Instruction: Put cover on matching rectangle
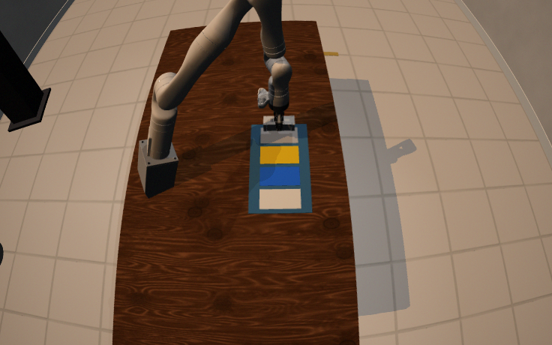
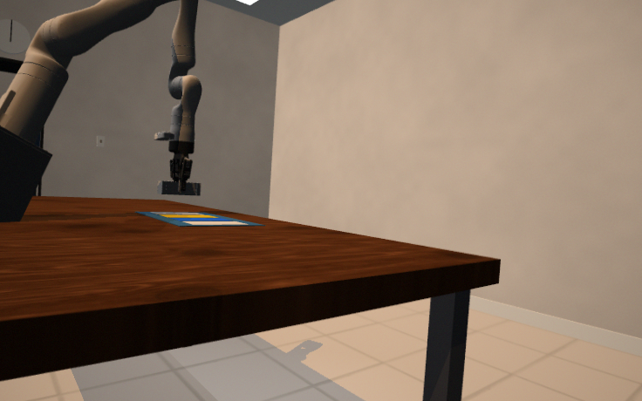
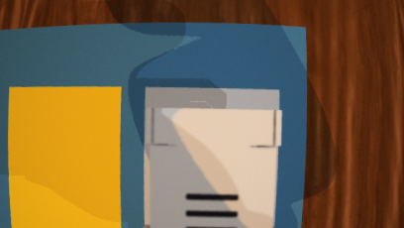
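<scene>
The cover (image 1: 289,119) (image 2: 165,187) (image 3: 233,149) is a flat grey box with thin walls. My gripper (image 1: 278,124) (image 2: 180,183) is shut on the cover and holds it level in the air, a short way above the far end of the teal mat (image 1: 254,175) (image 2: 151,214) (image 3: 223,55). Below the cover a plain grey rectangle (image 1: 284,138) (image 3: 252,99) shows on the mat. The yellow rectangle (image 1: 279,154) (image 2: 184,215) (image 3: 64,149) comes after it, then the blue rectangle (image 1: 279,175) and the white rectangle (image 1: 279,198) (image 2: 215,222). My fingers do not show clearly in the wrist view.
The mat lies on a long wooden table (image 1: 203,264) (image 2: 283,264). The arm's base (image 1: 157,170) stands on the table to the left of the mat. A dark stand (image 1: 20,101) is on the floor at the far left.
</scene>
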Controlling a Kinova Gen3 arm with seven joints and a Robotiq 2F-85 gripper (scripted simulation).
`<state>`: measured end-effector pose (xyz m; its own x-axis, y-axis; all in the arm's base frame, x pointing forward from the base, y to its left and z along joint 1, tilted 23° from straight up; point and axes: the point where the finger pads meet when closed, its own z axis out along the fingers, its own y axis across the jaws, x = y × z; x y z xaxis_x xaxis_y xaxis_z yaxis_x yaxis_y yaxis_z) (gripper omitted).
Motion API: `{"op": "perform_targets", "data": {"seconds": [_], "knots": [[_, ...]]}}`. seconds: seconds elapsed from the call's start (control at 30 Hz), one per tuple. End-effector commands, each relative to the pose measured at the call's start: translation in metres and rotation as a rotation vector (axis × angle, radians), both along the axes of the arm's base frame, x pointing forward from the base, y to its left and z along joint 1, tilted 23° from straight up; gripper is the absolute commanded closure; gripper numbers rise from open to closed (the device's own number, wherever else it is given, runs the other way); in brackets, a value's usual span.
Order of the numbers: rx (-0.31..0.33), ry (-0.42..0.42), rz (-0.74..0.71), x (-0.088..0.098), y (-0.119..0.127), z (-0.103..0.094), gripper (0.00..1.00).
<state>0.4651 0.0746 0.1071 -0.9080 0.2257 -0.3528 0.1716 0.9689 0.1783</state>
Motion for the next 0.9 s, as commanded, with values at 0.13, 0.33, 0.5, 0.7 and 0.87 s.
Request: {"op": "perform_targets", "data": {"seconds": [0.13, 0.33, 0.5, 0.7, 0.87], "knots": [[0.0, -0.001, 0.0, 0.0, 0.0, 0.001, 1.0], [0.0, -0.001, 0.0, 0.0, 0.0, 0.001, 1.0], [0.0, -0.001, 0.0, 0.0, 0.0, 0.001, 1.0], [0.0, -0.001, 0.0, -0.001, -0.009, -0.002, 1.0], [0.0, -0.001, 0.0, -0.001, -0.017, -0.006, 1.0]]}}
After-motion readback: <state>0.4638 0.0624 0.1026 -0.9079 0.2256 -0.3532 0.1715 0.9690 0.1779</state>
